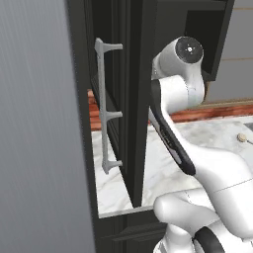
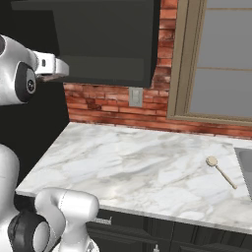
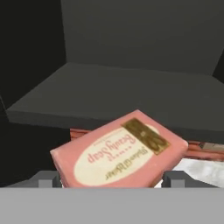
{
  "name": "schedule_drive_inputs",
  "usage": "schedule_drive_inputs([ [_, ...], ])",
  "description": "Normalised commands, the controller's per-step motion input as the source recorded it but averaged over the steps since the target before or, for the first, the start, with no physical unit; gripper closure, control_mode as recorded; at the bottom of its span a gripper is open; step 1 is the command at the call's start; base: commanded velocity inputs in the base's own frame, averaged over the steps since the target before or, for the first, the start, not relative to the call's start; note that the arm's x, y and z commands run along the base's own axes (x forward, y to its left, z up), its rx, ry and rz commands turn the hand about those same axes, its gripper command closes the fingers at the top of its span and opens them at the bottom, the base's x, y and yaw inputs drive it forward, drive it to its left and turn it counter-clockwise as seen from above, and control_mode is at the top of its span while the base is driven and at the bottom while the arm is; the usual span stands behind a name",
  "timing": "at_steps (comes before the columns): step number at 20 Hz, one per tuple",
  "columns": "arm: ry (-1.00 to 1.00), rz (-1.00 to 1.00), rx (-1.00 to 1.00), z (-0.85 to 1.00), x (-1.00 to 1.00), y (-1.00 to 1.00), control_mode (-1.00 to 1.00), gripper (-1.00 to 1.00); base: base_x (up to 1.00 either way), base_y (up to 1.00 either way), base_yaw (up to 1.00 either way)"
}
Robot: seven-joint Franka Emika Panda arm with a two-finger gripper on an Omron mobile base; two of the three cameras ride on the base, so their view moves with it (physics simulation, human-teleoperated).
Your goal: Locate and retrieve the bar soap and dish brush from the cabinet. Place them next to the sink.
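Pink bar soap (image 3: 119, 151) grasped between wide-set gripper (image 3: 111, 178) fingertips (image 3: 174, 178), just outside the open black cabinet (image 3: 131, 92) shelf edge, dish brush (image 2: 220, 171) lying on marble counter (image 2: 128, 167) near sink (image 2: 245, 165), brick backsplash (image 2: 98, 106) behind.

White glossy arm (image 1: 197, 163) showing rounded bulbous links, black band running along forearm, dark round joint cap with small centre dot glinting, grey blocky fingers (image 3: 46, 179) peeking.
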Motion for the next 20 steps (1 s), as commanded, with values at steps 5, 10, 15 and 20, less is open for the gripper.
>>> schedule_drive_inputs([
  [5, 0.00, -0.07, 0.07, 0.22, -0.83, -0.18, -1.00, 1.00, 0.00, 0.00, 0.00],
  [10, 0.00, -0.08, 0.07, 0.19, -0.83, -0.17, -1.00, 1.00, 0.00, 0.00, 0.00],
  [15, 0.07, -0.13, 0.01, 0.01, -0.70, -0.25, -1.00, 1.00, 0.00, 0.00, 0.00],
  [20, 0.05, -0.15, 0.00, -0.19, -0.73, -0.32, -1.00, 1.00, 0.00, 0.00, 0.00],
])
